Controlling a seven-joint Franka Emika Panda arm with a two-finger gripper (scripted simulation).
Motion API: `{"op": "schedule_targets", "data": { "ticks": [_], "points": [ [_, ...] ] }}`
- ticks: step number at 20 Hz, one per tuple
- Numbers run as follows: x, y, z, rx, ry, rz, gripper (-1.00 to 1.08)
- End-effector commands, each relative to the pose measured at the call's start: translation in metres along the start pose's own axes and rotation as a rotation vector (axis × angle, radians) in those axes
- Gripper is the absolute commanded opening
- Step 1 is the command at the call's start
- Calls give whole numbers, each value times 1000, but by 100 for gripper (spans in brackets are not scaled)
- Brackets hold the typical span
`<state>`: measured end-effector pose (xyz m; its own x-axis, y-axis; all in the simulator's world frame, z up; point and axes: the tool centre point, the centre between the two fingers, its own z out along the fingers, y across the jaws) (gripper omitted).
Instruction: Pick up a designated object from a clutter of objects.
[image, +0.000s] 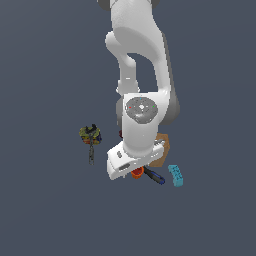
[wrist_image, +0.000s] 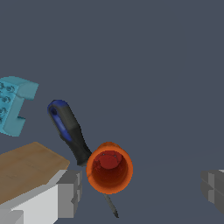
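Orange cup (wrist_image: 109, 168): one, beside one screwdriver (wrist_image: 69, 130), one cyan brick (wrist_image: 13, 104).

White robot arm (image: 142, 75): enters from the top centre of the frame and reaches down to mid-frame, its wrist housing covering part of the clutter. Surface (image: 45, 210): plain dark grey-blue, filling the frame. Orange cup (image: 137, 173): only a small part shows, just below the white hand, lower centre. Blue-handled screwdriver (image: 154, 177): lies slantwise immediately right of the cup. Cyan toy brick (image: 176, 175): right of the screwdriver, apart from it. Tan box (image: 162, 151): partly hidden behind the arm, above the brick. Yellow-black tool (image: 90, 136): left of centre, well apart from the other items. The jaws cannot be made out here.
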<state>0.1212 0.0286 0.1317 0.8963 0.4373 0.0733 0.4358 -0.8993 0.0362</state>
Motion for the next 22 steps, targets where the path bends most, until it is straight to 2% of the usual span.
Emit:
{"op": "schedule_targets", "data": {
  "ticks": [1,10,17,18,22],
  "points": [
    [-2,-2,8,4,-7,-2,100],
    [-20,-19,72,30,-58,-17,100],
    [-25,-24,91,37,-73,-21,100],
    [-25,-24,91,37,-73,-21,-100],
    [-25,-24,91,37,-73,-21,-100]
  ]
}}
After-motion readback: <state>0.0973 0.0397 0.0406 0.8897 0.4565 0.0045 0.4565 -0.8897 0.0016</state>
